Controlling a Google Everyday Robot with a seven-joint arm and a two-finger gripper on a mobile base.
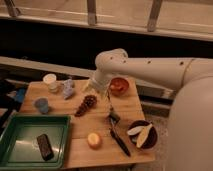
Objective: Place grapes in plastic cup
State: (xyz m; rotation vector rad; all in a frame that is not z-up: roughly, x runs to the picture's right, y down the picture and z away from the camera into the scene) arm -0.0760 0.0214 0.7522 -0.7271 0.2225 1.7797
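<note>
The grapes (86, 105), a dark reddish-brown tapered cluster, lie on the wooden table (131, 106) near its middle. My gripper (94, 88) hangs from the white arm (150, 65) just above and behind the upper right end of the grapes, left of a red bowl (119, 86). The pale-blue plastic cup is hidden behind the gripper at the back of the table. A rounder blue cup (42, 105) stands at the table's left.
A white cream-topped cup (50, 81) and a crumpled bluish object (68, 89) stand back left. A green tray (15, 145) holding a dark block (44, 146) lies front left. A yellow-orange fruit (93, 140), black utensils (118, 136) and a dark bowl of pale slices (141, 134) lie in front.
</note>
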